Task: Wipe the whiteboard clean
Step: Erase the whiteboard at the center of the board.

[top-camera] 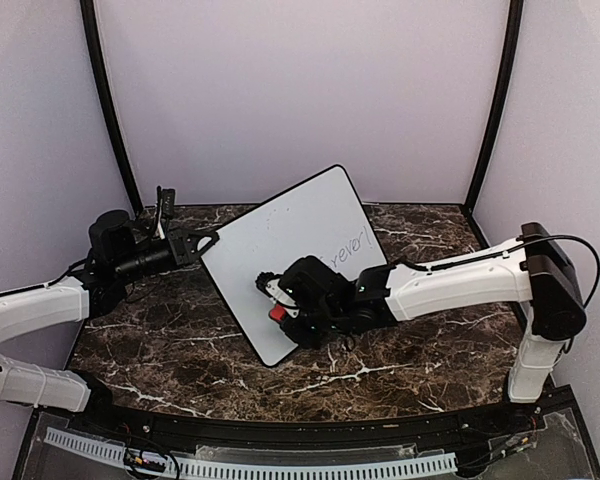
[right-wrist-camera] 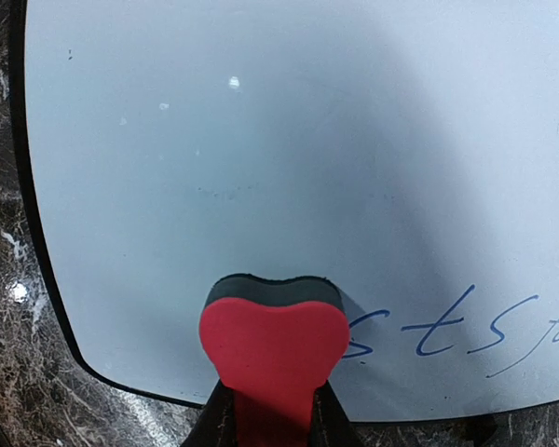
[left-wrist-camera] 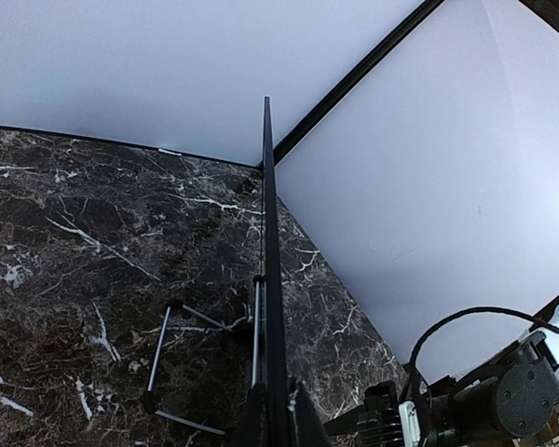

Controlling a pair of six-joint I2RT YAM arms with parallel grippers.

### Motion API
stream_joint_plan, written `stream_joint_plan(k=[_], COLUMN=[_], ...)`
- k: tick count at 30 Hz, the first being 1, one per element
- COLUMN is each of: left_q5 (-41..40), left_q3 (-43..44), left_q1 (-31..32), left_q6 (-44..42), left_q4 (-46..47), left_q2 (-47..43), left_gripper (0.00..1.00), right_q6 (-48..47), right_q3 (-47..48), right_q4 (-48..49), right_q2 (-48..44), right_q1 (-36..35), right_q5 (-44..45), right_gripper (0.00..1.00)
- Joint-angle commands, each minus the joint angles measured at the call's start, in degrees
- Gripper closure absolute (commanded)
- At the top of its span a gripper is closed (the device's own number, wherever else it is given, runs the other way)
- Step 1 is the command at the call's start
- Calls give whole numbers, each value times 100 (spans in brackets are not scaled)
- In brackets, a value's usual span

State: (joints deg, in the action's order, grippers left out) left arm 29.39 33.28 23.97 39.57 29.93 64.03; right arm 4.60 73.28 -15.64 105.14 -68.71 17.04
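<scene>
Jaws: together on both arms, each clamped on something.
left gripper [top-camera: 194,243]: pinched on the left edge of the whiteboard [top-camera: 305,225]; its wrist view shows the board only as a thin black edge-on line.
whiteboard position: middle of the dark marble table [top-camera: 150,350], turned diagonal, between the two arms.
right gripper [top-camera: 280,303]: clamped on red eraser [right-wrist-camera: 272,349], dark felt edge at the white surface, just left of blue writing [right-wrist-camera: 447,331]; actual contact unclear.
hidden/cut off: fingers of both grippers mostly below frame in the wrist views; writing runs off the right edge; from above, its start sits behind the right arm, only a few letters legible.
</scene>
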Motion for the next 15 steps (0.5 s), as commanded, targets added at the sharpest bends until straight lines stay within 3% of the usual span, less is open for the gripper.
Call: stream_joint_plan(k=[1, 9, 15], left_q5=[225, 291, 290], left_q3=[131, 135, 126], left_q1=[56, 56, 56], left_q6=[215, 265, 278], left_q4=[611, 669, 685], left_q2=[-272, -230, -234], left_gripper=[100, 100, 100], right_q6=[34, 373, 288], right_q3=[-194, -1027, -901], right_q4=[370, 572, 630], right_q2=[101, -278, -281], right_q1=[87, 196, 364], right_q5=[-131, -296, -328], right_gripper=[83, 83, 83])
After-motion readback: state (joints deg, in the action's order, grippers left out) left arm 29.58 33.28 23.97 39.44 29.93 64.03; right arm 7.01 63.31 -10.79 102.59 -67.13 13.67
